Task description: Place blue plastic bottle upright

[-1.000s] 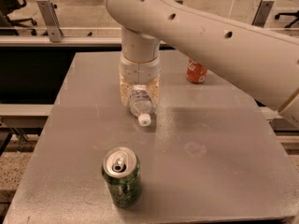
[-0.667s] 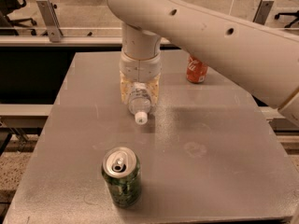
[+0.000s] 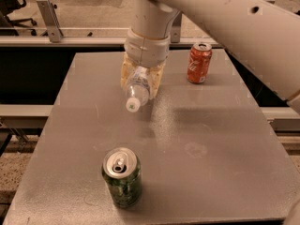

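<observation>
The blue plastic bottle is a small clear bottle with a white cap. It sits between the fingers of my gripper, tilted with its cap pointing toward the camera and down. It hangs above the grey table, over its back middle. My gripper is shut on the bottle's body; its yellowish fingers show on both sides. The white arm comes in from the upper right and hides the bottle's base.
A red soda can stands upright at the back right of the table. A green soda can stands upright near the front edge, left of centre. A metal rail runs behind the table.
The gripper has lifted the bottle off the table and raised it toward the back; the cap now points more at the camera. The cans have not moved on the table.
</observation>
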Robot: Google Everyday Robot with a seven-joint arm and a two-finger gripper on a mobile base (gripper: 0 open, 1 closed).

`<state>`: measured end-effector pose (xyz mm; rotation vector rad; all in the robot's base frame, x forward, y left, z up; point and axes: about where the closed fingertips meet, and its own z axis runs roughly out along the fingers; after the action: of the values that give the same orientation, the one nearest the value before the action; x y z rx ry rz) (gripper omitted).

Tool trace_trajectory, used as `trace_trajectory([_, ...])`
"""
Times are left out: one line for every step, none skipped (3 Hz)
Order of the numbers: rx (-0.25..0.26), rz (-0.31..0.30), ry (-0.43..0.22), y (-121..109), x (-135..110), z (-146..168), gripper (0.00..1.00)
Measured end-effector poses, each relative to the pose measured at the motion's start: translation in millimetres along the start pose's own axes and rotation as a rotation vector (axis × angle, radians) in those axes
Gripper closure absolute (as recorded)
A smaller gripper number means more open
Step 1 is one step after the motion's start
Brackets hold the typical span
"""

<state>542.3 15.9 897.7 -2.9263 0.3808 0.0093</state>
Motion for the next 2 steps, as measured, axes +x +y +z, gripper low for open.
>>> trace_trajectory([0.109,0.217,-0.075,-9,0,-28,1.0])
trace_trajectory([0.214,0.426,-0.175,-18,6,-50,1.0])
